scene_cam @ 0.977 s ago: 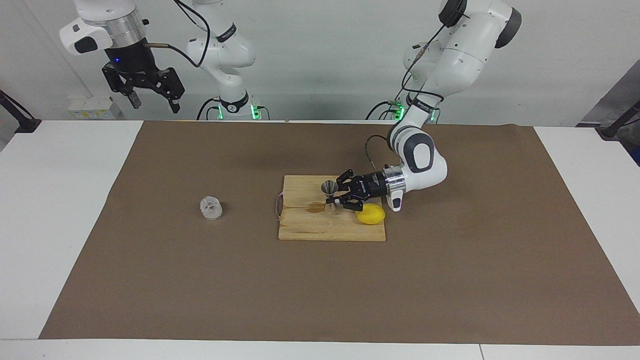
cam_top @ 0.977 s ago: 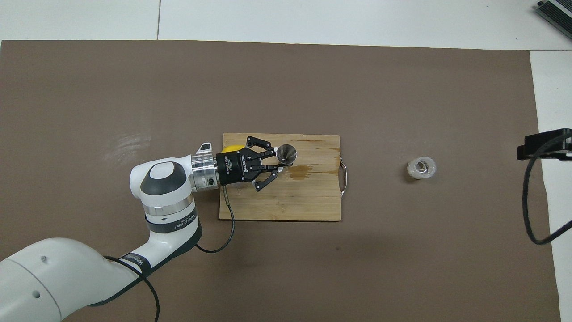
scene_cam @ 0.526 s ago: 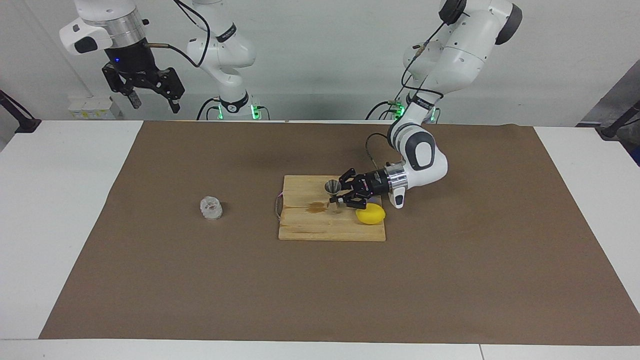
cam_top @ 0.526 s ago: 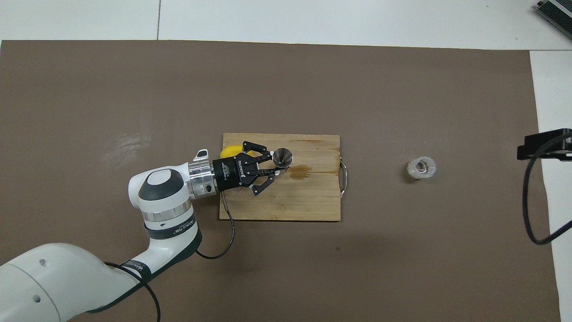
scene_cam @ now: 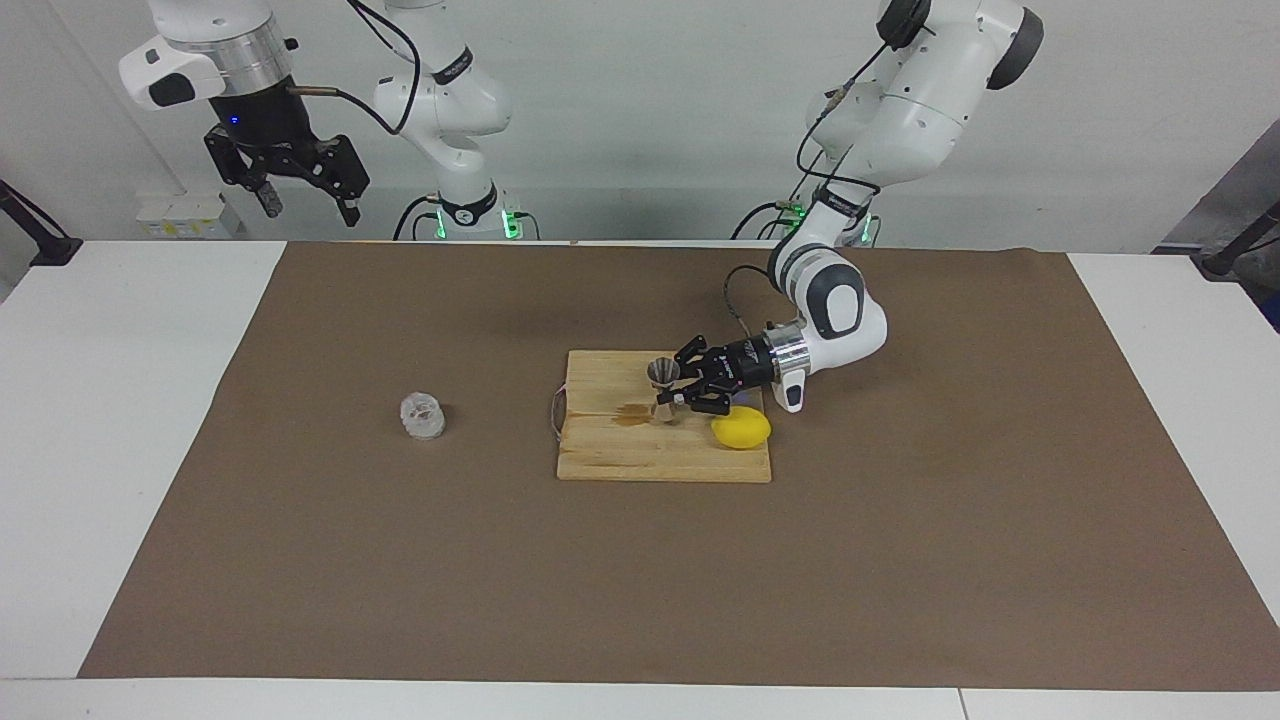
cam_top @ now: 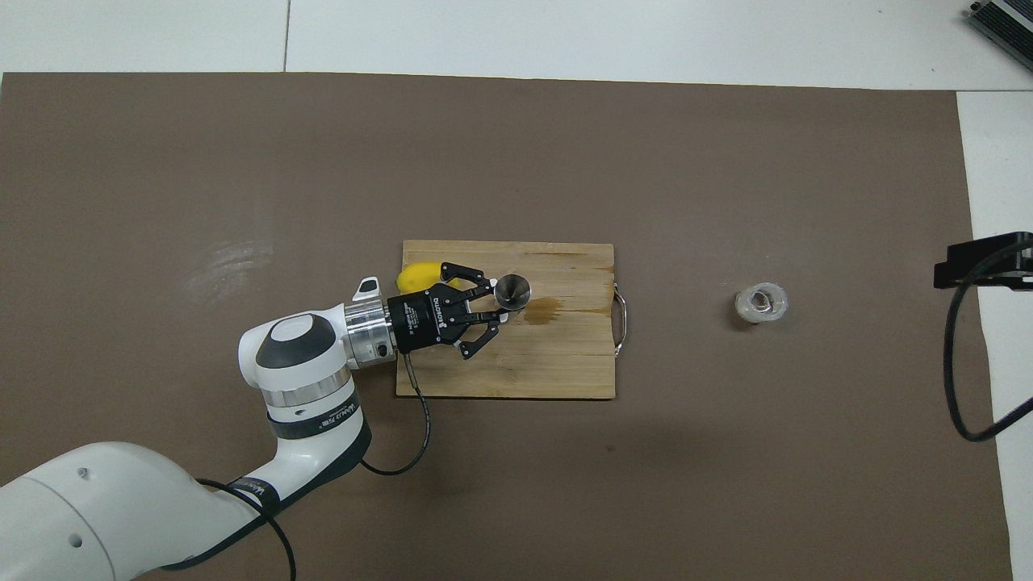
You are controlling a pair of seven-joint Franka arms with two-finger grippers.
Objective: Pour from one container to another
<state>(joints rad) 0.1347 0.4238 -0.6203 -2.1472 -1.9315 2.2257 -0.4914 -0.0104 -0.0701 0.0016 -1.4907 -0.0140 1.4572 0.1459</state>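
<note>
Two arms, brown mat [scene_cam: 900, 560] on white table [scene_cam: 120, 400], left gripper [scene_cam: 668, 397] clamping jigger [scene_cam: 662, 385], right gripper [scene_cam: 305, 195] agape

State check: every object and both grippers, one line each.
jigger: upright, just above cutting board, gripped at the waist
glass cup: upright on the mat, untouched
lemon: lying on board
cutting board: flat, wet stain
left gripper: shut on jigger
right gripper: open, raised, waiting
</note>
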